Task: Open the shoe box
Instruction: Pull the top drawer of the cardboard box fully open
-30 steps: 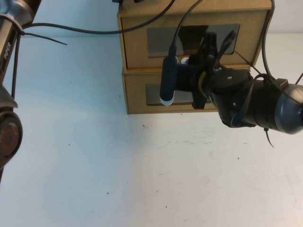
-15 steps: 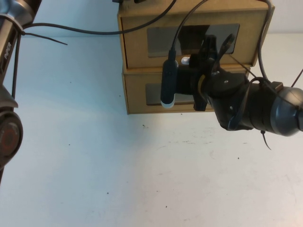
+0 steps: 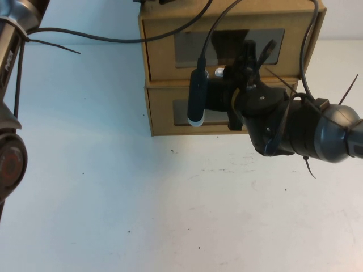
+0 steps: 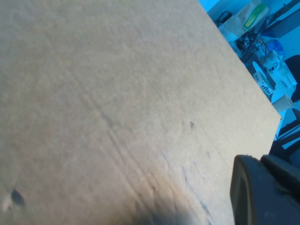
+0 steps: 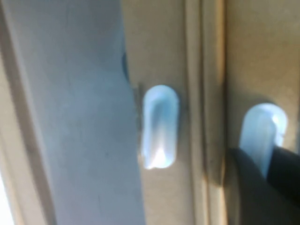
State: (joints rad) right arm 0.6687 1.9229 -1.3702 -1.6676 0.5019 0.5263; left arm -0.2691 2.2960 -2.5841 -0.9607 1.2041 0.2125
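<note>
Two cardboard drawers stand stacked at twelve o'clock on the surface (image 3: 170, 215): an upper shoe box (image 3: 161, 51) on a lower shoe box (image 3: 161, 113), each with a grey window in front. The right arm reaches in from four o'clock, and the right pincer (image 3: 258, 54) hangs close against those fronts, about where the boxes meet. Its wrist view shows two pale knobs either side of the seam: a free knob (image 5: 159, 126) beside a window, and a second knob (image 5: 262, 124) partly covered by a dark part of the pincer. Whether the pincer is apart or clamped on that knob cannot be told. The left pincer (image 4: 262, 192) sits close over a plain cardboard panel (image 4: 117, 93), probably the stack's top; its state cannot be told either.

The step in hand appears to be taking hold of a knob. To do it well, the pincer should centre on one knob only, close behind its head, then pull straight and level towards six o'clock, so the drawer slides without the stack tipping or dragging forward.
</note>
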